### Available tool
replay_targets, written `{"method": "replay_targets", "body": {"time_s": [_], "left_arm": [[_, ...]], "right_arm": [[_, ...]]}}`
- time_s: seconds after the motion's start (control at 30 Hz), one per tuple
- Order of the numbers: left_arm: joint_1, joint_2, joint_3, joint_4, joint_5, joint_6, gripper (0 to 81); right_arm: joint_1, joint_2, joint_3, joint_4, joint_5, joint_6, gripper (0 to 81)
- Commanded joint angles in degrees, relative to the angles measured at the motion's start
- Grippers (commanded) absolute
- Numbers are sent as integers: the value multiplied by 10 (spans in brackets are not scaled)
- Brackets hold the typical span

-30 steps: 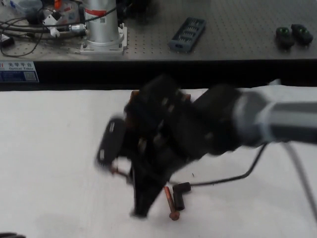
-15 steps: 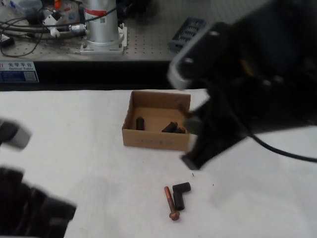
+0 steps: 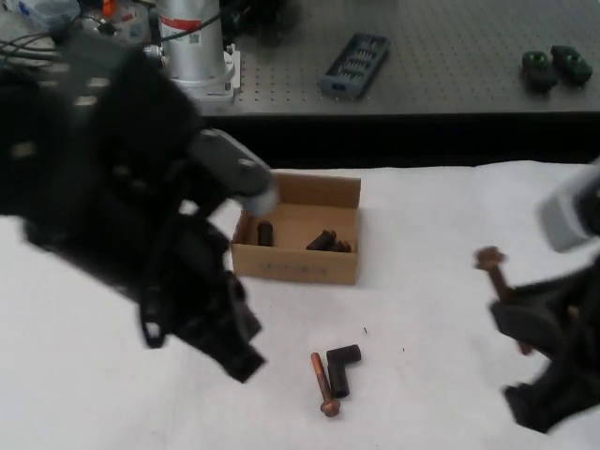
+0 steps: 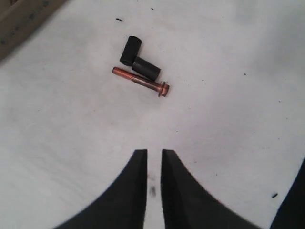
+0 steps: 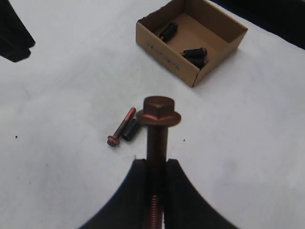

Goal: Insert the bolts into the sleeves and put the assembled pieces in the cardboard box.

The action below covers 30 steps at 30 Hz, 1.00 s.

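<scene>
Right gripper (image 5: 156, 164) clenches a copper bolt (image 5: 157, 129), head up, near the right edge of the bench (image 3: 422, 281) — left gripper (image 4: 154, 155), clenched empty, hangs near a loose bolt (image 4: 140, 81) and sleeves (image 4: 145, 68) lying toward the front edge.

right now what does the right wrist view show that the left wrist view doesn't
Right wrist view adds: the right gripper clamped on a copper hex-head bolt, and the inside of the open brown cardboard box, with dark assembled pieces in it.
Left wrist view adds: the left gripper, nothing between its fingers, and that the black cylindrical sleeves are two, lying in an L.
Both: the loose copper bolt beside the sleeves on the white cloth.
</scene>
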Motion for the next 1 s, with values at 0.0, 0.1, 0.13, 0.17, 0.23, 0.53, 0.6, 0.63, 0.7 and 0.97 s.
{"method": "replay_targets", "body": {"time_s": [0.0,0.1,0.13,0.17,0.23,0.53,0.6,0.63,0.7,0.97], "left_arm": [[-24,53,-38,24,-31,41,83],[-46,101,-74,24,-39,62,83],[-52,115,-87,24,-39,67,83],[-58,132,-100,24,-39,71,83],[-67,163,-122,24,-39,71,83],[-80,270,-206,24,-80,71,305],[-80,286,-217,21,-85,84,305],[-80,297,-223,21,-85,95,305],[-80,315,-233,21,-99,111,305],[-80,387,-278,21,-111,130,305]], "right_arm": [[-4,-67,30,18,42,36,32],[-4,-121,47,40,66,54,32],[-4,-139,51,51,70,57,32],[-4,-152,51,62,72,57,32],[-4,-183,51,88,84,58,32],[-4,-278,51,163,122,65,32],[-4,-285,56,163,122,62,32],[-4,-286,59,163,122,59,32],[-4,-285,65,163,122,52,32],[-4,-285,82,163,120,52,32]]}}
